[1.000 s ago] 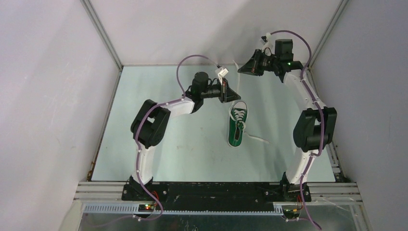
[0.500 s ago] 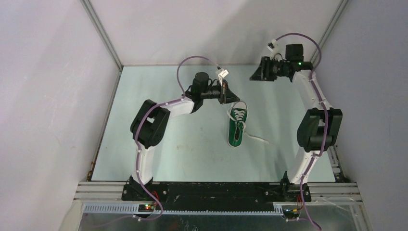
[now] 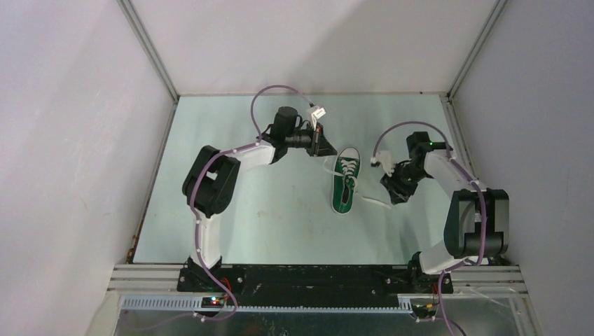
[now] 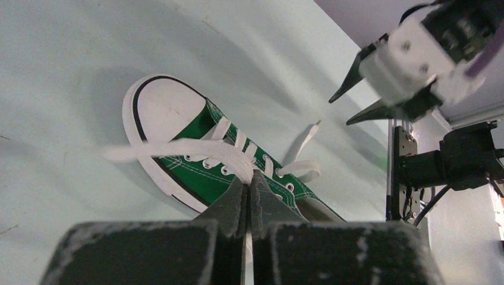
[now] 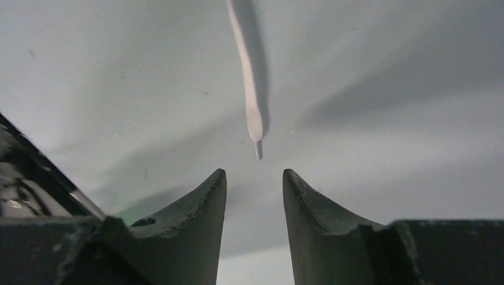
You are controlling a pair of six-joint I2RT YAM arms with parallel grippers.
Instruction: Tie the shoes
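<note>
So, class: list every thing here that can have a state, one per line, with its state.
sneaker: upright on its sole, untied.
left end effector: shut on held lace.
held lace: pinched at the fingertips.
right end effector: open, aimed at free lace.
free lace: slack on the table.

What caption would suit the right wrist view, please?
Open right tool lined up with the loose white lace tip.

On the left wrist camera, my left tool (image 4: 248,178) covers the heel of the sneaker (image 4: 196,172), and the lace (image 4: 172,151) pinched in it smears into blur toward the left. The right tool (image 4: 343,111) looks blurred there, its body cut by the top edge. On the right wrist camera, the loose lace end (image 5: 249,89) runs off the top edge.
</note>
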